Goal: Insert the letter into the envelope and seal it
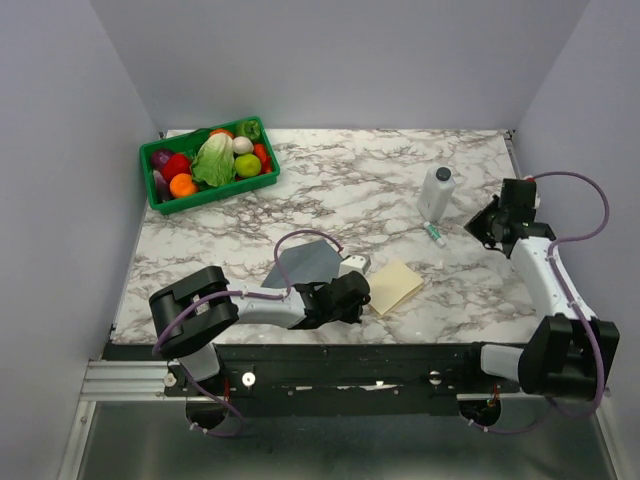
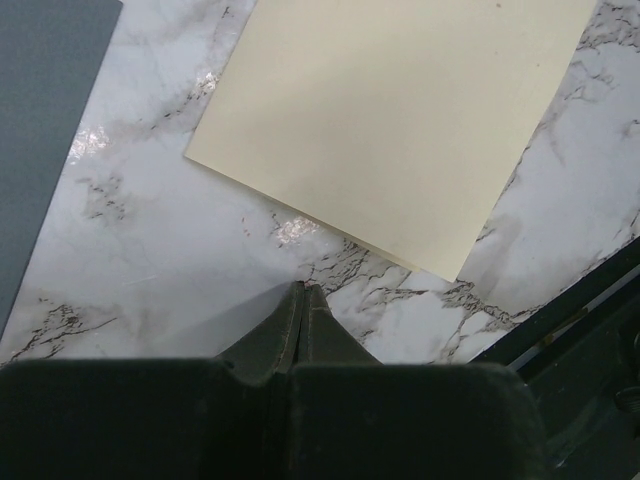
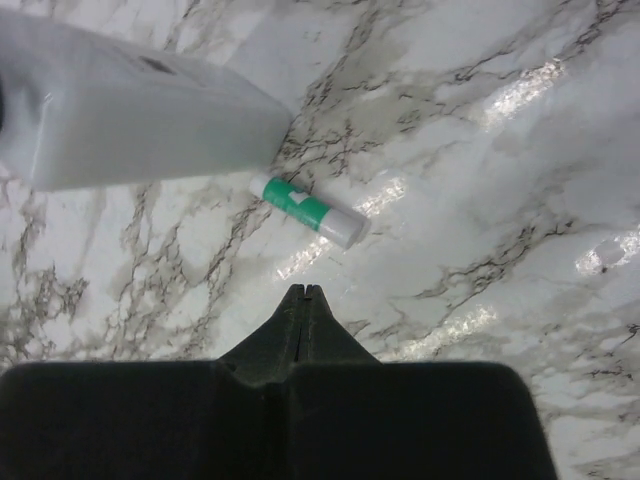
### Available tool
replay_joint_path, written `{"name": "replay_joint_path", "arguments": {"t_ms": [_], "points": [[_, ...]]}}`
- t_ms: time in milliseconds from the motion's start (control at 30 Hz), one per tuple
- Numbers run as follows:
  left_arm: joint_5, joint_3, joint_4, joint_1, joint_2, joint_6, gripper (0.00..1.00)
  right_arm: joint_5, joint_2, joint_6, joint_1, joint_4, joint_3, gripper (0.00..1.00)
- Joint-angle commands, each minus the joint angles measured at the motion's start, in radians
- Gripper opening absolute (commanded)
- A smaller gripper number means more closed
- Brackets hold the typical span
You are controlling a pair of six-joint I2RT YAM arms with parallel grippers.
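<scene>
The left gripper (image 2: 303, 290) is pinched tight with nothing in it. The letter (image 2: 400, 120) lies flat just in front of it, and the envelope (image 2: 40, 130) lies off to its left. The right gripper (image 3: 302, 292) is pinched tight too, with a green and white tube (image 3: 308, 210) just ahead.

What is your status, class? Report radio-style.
Left gripper, right gripper shut, empty. Letter flat, apart from envelope, not inserted. Glue stick near bottle, nothing blocking.
</scene>
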Motion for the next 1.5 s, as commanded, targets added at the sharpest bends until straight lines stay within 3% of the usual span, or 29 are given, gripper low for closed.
{"name": "replay_joint_path", "arguments": {"t_ms": [0, 167, 267, 500, 633, 733, 933, 1200, 1333, 1467], "points": [[-0.021, -0.031, -0.026, -0.006, -0.017, -0.009, 0.00, -0.163, 0.118, 0.016, -0.125, -0.025, 0.060, 0.01], [-0.026, -0.031, -0.037, -0.006, -0.022, -0.003, 0.00, -0.181, 0.239, -0.012, -0.156, -0.028, 0.136, 0.01], [-0.038, -0.033, -0.040, -0.006, -0.028, -0.002, 0.00, -0.201, 0.224, -0.035, -0.156, -0.013, 0.099, 0.01], [-0.030, -0.017, -0.027, -0.006, -0.005, 0.001, 0.00, -0.299, 0.008, -0.082, -0.130, 0.088, -0.166, 0.01], [-0.026, -0.025, -0.020, -0.006, 0.003, -0.003, 0.00, -0.304, -0.190, -0.087, 0.020, 0.145, -0.307, 0.01], [-0.026, -0.025, -0.020, -0.006, 0.006, -0.003, 0.00, -0.295, -0.243, -0.073, 0.129, 0.193, -0.367, 0.01], [-0.020, -0.022, -0.014, -0.006, 0.006, -0.014, 0.00, -0.390, -0.140, -0.094, 0.165, 0.282, -0.398, 0.01], [-0.014, -0.025, -0.011, -0.008, 0.003, -0.022, 0.00, -0.367, 0.030, -0.110, 0.252, 0.302, -0.308, 0.01], [-0.015, -0.031, -0.006, -0.009, 0.003, -0.028, 0.00, -0.324, 0.099, -0.117, 0.301, 0.288, -0.275, 0.01], [-0.020, -0.037, -0.007, -0.009, -0.003, -0.032, 0.00, -0.171, 0.139, -0.105, 0.338, 0.222, -0.266, 0.01]]}}
